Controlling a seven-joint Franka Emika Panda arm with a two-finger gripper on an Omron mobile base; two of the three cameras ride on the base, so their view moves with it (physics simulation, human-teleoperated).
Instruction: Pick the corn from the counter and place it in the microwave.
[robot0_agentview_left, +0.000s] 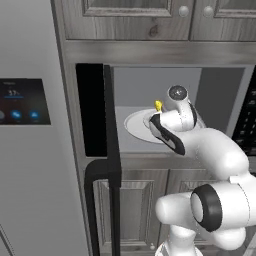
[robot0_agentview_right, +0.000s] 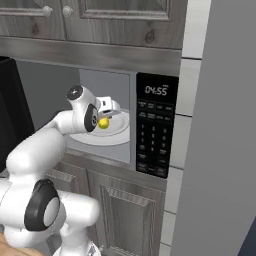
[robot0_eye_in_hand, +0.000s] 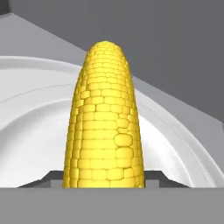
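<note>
I see the corn (robot0_eye_in_hand: 105, 122), bright yellow with bumpy kernel rows, filling frame centre, pinched by my end effector (robot0_eye_in_hand: 105, 181) over the microwave's white plate (robot0_eye_in_hand: 30, 109).

base views flank microwave (robot0_agentview_left: 150, 100), hand view close

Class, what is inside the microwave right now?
Inside the microwave: a white plate, with the gripper shut on the corn above it. Whether the corn touches the plate is hidden.

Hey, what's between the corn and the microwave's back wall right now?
Nothing: in the hand view, past the corn tip lies only the plate rim, bare microwave floor, then the wall.
</note>
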